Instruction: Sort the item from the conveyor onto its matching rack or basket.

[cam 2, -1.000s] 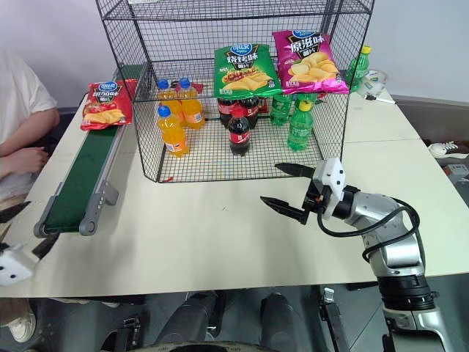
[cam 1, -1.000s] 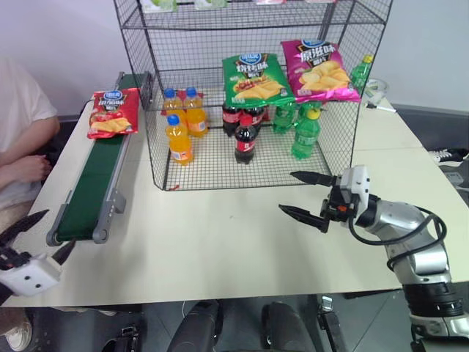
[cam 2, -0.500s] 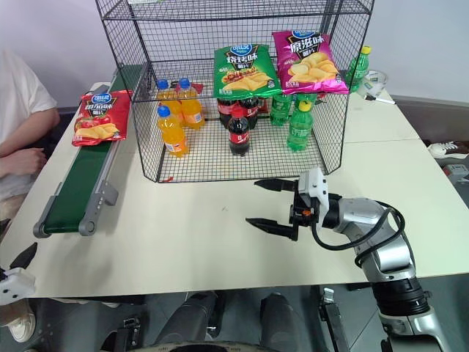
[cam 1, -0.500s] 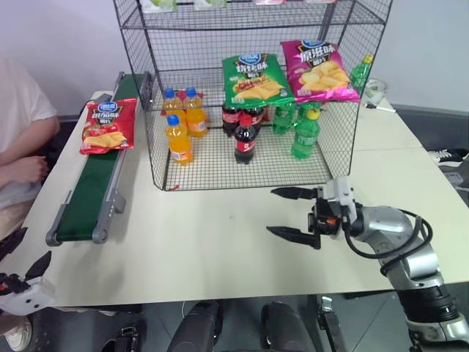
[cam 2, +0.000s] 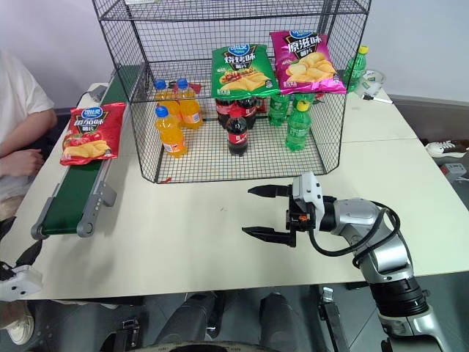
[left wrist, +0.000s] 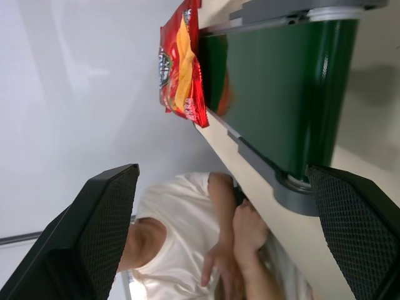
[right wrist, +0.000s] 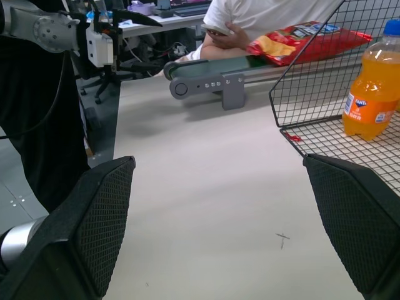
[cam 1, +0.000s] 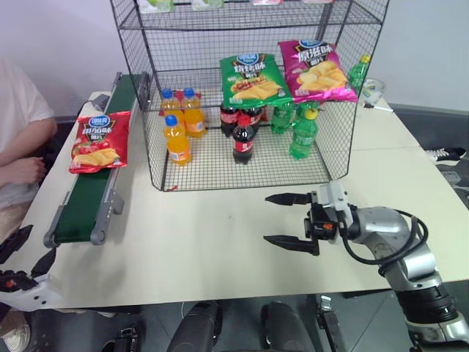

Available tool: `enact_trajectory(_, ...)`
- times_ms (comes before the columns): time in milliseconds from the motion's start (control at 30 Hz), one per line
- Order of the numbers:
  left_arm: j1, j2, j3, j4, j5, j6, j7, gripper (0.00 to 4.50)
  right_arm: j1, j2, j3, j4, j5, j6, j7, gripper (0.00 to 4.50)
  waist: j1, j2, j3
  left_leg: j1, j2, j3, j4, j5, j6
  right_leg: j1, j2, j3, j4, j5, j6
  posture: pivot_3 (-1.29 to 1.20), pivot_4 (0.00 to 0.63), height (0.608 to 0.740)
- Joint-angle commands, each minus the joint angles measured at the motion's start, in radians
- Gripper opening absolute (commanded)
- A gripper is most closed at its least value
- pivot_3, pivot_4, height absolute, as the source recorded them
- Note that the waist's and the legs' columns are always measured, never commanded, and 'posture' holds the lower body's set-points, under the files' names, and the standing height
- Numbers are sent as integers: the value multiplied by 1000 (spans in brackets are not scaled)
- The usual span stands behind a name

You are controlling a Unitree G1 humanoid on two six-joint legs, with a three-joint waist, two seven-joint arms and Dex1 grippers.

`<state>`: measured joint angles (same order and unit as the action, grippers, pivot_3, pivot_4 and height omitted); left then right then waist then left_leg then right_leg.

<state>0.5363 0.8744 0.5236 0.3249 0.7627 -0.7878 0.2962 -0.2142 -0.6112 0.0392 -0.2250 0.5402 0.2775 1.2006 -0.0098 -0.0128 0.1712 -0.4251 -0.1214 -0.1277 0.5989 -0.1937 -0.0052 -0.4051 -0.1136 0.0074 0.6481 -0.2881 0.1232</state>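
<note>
Carried nearer along the conveyor (cam 1: 95,183) since a second ago, the red crisp bag (cam 1: 95,141) now lies about midway down the belt instead of up at its far end by the rack's corner; over that same second the right gripper (cam 1: 289,220) has drawn in leftward and toward the robot, and the left gripper (cam 1: 28,253) has sunk lower at the table's near left corner.

Nearest, the left gripper hangs just off the edge of the white table (cam 1: 212,242), its two black fingers spread wide with nothing between them. From it the red crisp bag sits at about one o'clock, well apart, with the conveyor's near roller end between them. In the left wrist view the bag (left wrist: 181,65) lies on the green belt, overhanging the rail on the person's side.

Somewhat farther back across the table, the right gripper hovers over bare tabletop, fingers wide apart and empty, pointing left. The bag lies at roughly ten o'clock from it, well apart.

Farther back stands the black wire rack (cam 1: 249,95), just beside the conveyor's right rail. On its bottom tier are orange soda bottles (cam 1: 178,132), cola bottles (cam 1: 243,136) and green bottles (cam 1: 304,132); a green crisp bag (cam 1: 253,79) and a magenta crisp bag (cam 1: 317,70) rest above them.

At nine o'clock, a person in a white shirt (cam 1: 18,139) sits beside the conveyor.
</note>
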Motion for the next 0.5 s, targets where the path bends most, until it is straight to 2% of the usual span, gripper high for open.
enact_trajectory(33,3,16,-7,-20,-27,13,17,4456,-15,0,-14,-3,3,-17,-2,4500,0,0,0,0,0,0,0,0,0,0,0,0,0,0,0,0,150,740)
enact_trajectory(500,-39,14,-83,-9,-58,62,19,4456,-34,14,-19,26,-20,-48,-27,4500,-1,-1,0,0,0,0,0,0,0,0,0,0,1,0,0,0,150,740)
